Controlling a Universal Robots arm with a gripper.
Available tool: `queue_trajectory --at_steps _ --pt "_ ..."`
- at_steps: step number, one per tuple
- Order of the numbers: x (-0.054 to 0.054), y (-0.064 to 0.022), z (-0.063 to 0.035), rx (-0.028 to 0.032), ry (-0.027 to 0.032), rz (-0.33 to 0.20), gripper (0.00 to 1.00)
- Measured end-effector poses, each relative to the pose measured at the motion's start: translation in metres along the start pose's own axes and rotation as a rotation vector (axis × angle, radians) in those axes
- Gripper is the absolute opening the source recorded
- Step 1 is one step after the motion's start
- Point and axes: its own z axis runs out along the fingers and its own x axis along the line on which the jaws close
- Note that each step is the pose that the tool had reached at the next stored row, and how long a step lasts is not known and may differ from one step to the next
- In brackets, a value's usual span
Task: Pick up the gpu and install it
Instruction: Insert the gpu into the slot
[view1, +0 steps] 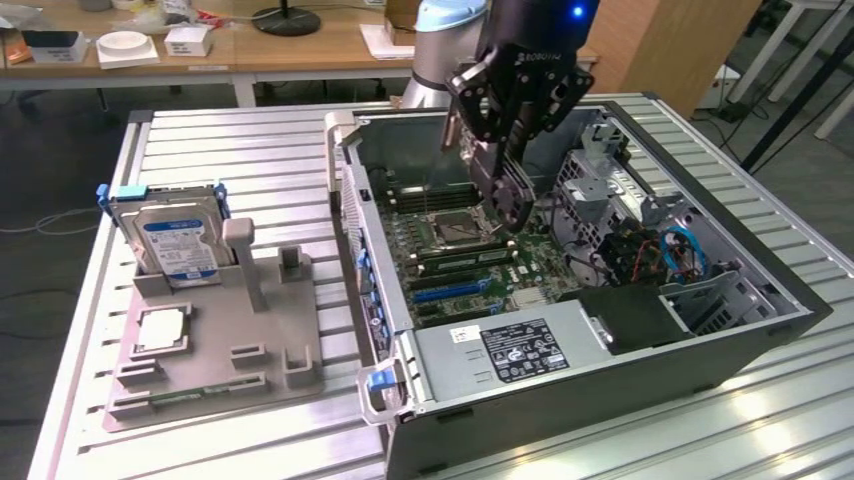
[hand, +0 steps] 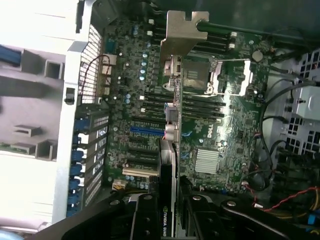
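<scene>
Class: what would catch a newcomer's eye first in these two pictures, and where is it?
The claw grips the gpu over the motherboard inside the open case. On the exterior view's left, a blue-labelled hard drive stands upright in a grey rack.

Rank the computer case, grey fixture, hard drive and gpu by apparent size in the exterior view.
1. computer case
2. grey fixture
3. hard drive
4. gpu, seen nearly edge-on, so its rank against the hard drive is unsure.
</scene>
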Motion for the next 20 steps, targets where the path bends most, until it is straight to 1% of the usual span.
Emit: queue_trajectory --at_steps 10,11,12,20 --pt "-0.0002 0.0 0.0014 -0.0001 -0.0038 -0.157 0.26" --pt "-0.0002 0.0 0.0016 -0.0001 -0.0041 -0.175 0.26" --pt "-0.0004 0.0 0.0021 -0.0001 -0.0053 -0.226 0.26" --pt "-0.0008 0.0 0.0032 -0.0002 -0.0083 -0.351 0.26"
